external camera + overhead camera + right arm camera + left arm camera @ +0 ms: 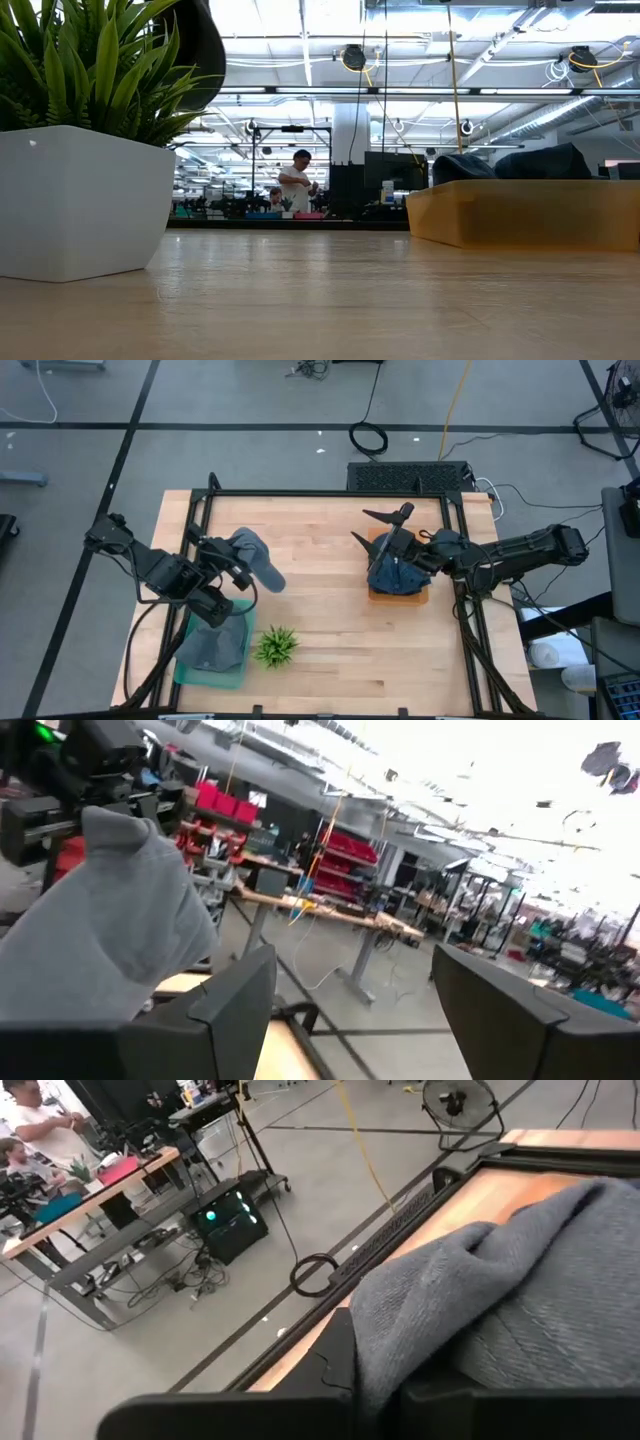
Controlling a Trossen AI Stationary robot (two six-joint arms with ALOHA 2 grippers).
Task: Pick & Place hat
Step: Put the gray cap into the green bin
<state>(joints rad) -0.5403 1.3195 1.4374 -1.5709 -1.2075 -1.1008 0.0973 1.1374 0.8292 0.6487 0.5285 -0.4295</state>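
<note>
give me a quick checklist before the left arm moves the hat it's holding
1. Left gripper shut on the grey hat: ok.
2. Hat lifted off the table: ok.
3. Right gripper open, above the orange tray, away from the left arm: ok.
4. Dark hat sits in the orange tray: ok.
5. Green tray already holds a grey hat: ok.
6. Plant close beside the green tray: not ok.

Two dark jointed arms, black cables alongside, chunky black pincer fingers
</note>
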